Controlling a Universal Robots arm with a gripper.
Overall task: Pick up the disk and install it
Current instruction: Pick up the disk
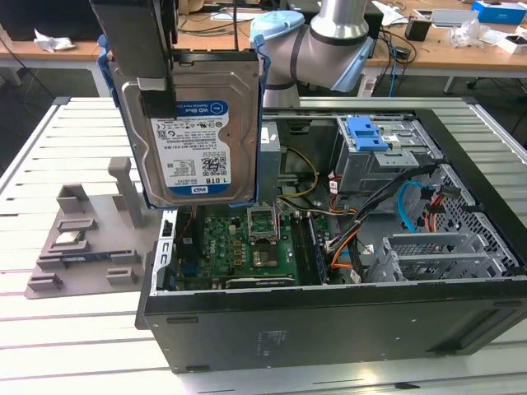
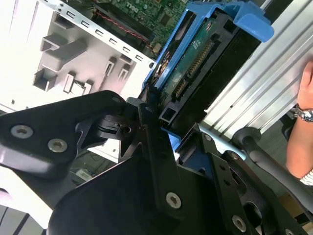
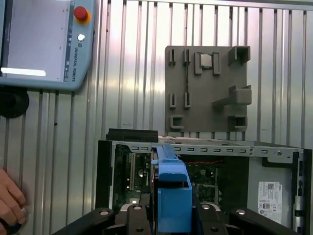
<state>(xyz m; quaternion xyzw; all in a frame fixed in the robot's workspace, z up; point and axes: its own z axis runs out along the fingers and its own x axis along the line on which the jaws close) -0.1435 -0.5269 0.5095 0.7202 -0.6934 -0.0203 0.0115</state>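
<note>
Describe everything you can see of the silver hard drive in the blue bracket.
The disk is a flat rectangular silver-metal hard drive with a white-and-blue label, framed along its edges by a blue plastic bracket. It hangs upright in the air, label toward the exterior view, over the open black computer case. The gripper clamps it at its upper end, one dark finger lying across the labelled face. The second wrist view shows its green circuit-board side with a connector row.

The gripper [image 1: 156,99] grips the disk [image 1: 206,123] at its top edge and holds it upright in the air, label facing out, above the open computer case [image 1: 329,329]. The case lies on the bench [image 1: 74,362]. A grey holder tray [image 1: 82,247] sits beside it, toward the bench's edge on the exterior view's left.
</note>
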